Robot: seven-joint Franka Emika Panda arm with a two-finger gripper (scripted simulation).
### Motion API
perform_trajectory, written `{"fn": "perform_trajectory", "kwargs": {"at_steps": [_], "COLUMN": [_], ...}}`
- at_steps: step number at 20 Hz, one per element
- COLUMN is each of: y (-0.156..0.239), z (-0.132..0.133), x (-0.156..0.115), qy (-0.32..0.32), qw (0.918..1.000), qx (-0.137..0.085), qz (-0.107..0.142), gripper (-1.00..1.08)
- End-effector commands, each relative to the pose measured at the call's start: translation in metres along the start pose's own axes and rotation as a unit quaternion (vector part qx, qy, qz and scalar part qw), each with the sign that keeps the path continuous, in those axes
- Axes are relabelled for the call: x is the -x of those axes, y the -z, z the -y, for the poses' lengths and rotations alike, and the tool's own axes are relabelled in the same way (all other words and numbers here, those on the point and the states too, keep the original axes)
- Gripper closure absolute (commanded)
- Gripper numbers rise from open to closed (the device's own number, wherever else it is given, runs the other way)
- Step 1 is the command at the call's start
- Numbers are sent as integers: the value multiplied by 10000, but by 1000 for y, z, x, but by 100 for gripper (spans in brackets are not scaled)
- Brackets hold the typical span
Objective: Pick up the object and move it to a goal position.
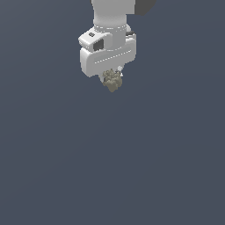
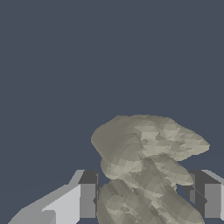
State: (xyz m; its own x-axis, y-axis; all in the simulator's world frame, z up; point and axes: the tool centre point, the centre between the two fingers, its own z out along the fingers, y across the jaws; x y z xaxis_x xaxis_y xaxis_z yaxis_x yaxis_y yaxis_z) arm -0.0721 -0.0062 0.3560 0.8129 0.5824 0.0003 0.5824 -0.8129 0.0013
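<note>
The object [image 1: 112, 80] is a small lumpy tan-grey chunk with a rough, rock-like surface. It hangs just under the white gripper [image 1: 113, 77] near the top of the exterior view. In the wrist view the object [image 2: 144, 166] fills the space between the two grey fingers [image 2: 87, 199], which press against it on either side. The gripper [image 2: 146, 199] is shut on the object. Most of the fingers are hidden behind the chunk in the exterior view.
A plain dark blue-grey surface [image 1: 112, 167] fills both views. No other objects, containers or edges show. The arm's white wrist [image 1: 110, 17] runs out of the top of the exterior view.
</note>
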Motion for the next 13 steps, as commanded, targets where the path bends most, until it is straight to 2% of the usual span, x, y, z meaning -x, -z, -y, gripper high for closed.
{"fn": "perform_trajectory", "kwargs": {"at_steps": [1, 7, 13], "y": [18, 47, 57], "z": [8, 19, 23], "x": [6, 13, 16], "qy": [-1, -2, -2], "qw": [10000, 10000, 10000], "qx": [-5, -6, -6], "qz": [3, 1, 1], "gripper": [108, 108, 108]}}
